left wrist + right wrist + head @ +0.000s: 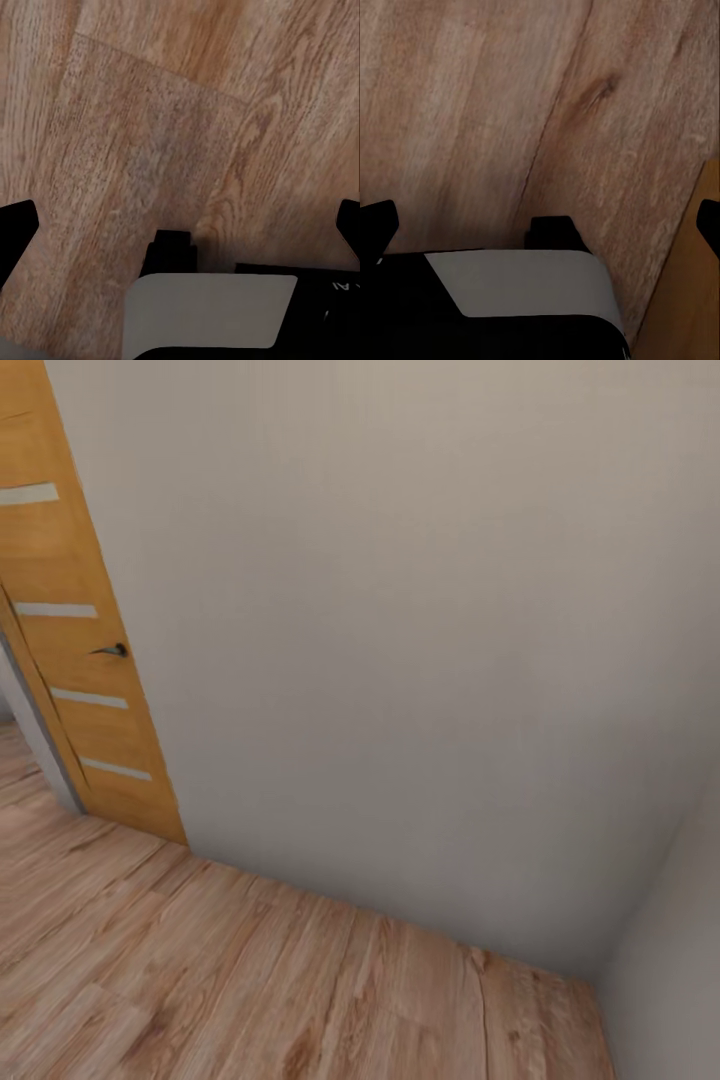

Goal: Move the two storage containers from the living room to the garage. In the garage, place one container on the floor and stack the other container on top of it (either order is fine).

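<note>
The two storage containers are out of view, and so are the garage and its floor. In the left wrist view, my left gripper [184, 225] hangs open over light wood planks [150, 135], its dark fingertips [19, 225] far apart with nothing between them. My right gripper [544, 223] is open too, also above wood planks [495, 112], and holds nothing.
A plain white wall [400, 640] fills the head view close ahead and meets a second wall [670, 960] in a corner at the right. An orange-brown door [80, 660] with glass slits and a dark handle [112, 651] stands at the left. An orange-brown surface [690, 292] edges the right wrist view.
</note>
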Controlling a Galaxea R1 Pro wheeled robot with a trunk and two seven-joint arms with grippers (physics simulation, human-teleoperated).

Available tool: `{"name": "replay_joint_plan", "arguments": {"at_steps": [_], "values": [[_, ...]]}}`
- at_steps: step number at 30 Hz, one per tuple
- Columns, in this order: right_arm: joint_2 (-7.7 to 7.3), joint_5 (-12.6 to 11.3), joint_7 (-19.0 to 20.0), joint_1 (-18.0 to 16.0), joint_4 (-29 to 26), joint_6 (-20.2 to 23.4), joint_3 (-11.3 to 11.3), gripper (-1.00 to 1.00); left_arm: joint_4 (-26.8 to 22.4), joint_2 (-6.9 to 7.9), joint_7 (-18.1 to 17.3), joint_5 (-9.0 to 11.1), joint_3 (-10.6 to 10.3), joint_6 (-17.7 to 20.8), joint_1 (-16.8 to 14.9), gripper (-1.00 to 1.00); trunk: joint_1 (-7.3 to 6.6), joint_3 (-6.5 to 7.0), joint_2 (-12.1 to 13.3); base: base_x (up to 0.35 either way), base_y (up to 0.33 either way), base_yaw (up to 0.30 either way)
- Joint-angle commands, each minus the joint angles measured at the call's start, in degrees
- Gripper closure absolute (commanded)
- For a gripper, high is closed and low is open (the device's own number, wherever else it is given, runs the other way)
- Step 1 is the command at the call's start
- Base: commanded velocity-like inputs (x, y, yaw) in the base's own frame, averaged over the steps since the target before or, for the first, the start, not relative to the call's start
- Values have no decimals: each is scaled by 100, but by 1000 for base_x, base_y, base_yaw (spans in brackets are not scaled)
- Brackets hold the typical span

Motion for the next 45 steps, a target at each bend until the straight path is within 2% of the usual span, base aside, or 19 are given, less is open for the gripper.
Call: {"name": "replay_joint_plan", "arguments": {"at_steps": [1,23,40,45], "values": [[4,-60,-3,-6,18,-37,47,-100,-3,-2,19,30,-7,23,-4,-100,3,-6,-3,298,0,270],[4,-60,-3,-6,18,-37,47,-100,-3,2,21,37,-7,18,-4,-100,3,-6,-3,45,0,264],[4,-60,-3,-6,18,-42,47,-100,-2,7,19,37,-7,31,-4,-100,3,-6,-3,297,0,23],[4,-60,-3,-6,18,-45,47,-100,-2,7,19,37,-7,24,-4,-100,3,-6,-3,318,0,202]]}}
